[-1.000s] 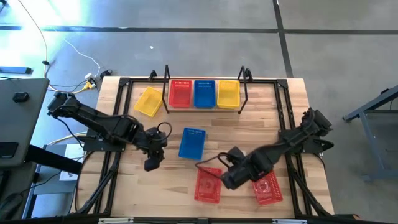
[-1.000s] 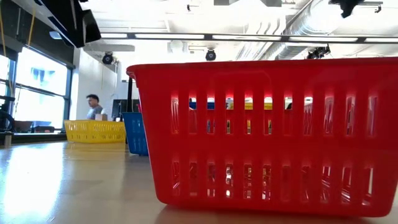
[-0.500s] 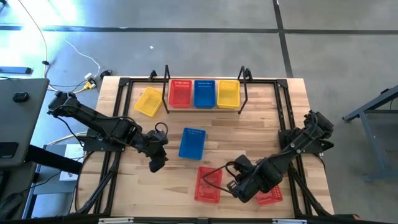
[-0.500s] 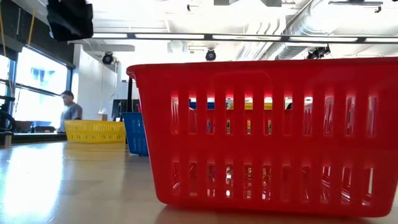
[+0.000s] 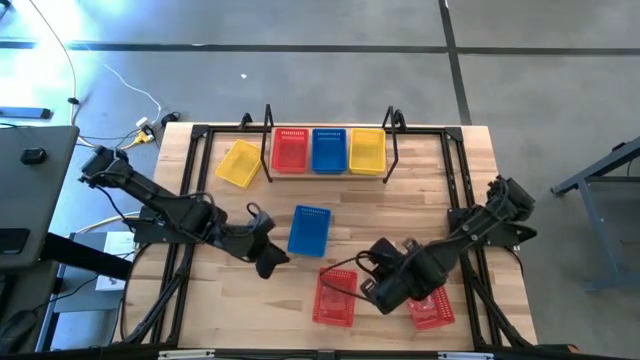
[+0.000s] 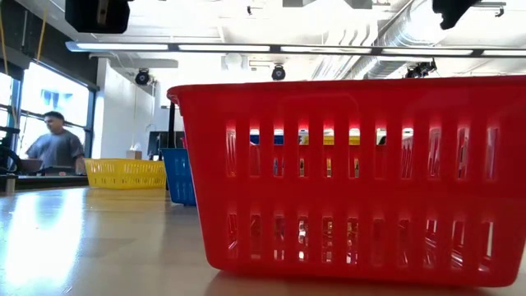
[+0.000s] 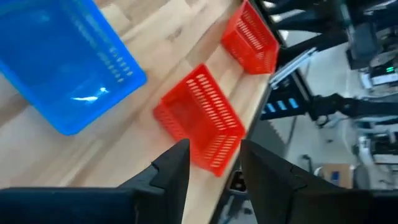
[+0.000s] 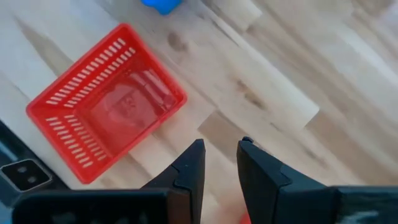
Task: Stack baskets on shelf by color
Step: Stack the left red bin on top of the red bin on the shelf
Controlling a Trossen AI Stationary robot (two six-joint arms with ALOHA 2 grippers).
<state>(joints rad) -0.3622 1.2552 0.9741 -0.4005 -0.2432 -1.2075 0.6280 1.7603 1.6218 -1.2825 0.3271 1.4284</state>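
Both hands hover slightly open and empty: right hand point(image 5: 372, 291) over the near red perforated plastic basket point(image 5: 335, 297), left hand point(image 5: 268, 262) beside it. Next: grasp it, carry to the far wooden shelf point(image 5: 329, 173).

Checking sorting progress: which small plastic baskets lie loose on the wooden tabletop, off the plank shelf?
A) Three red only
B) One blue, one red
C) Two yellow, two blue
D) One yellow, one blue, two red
D: the high view shows the yellow basket beside the shelf, the blue basket mid-table, and two red baskets near the front edge.
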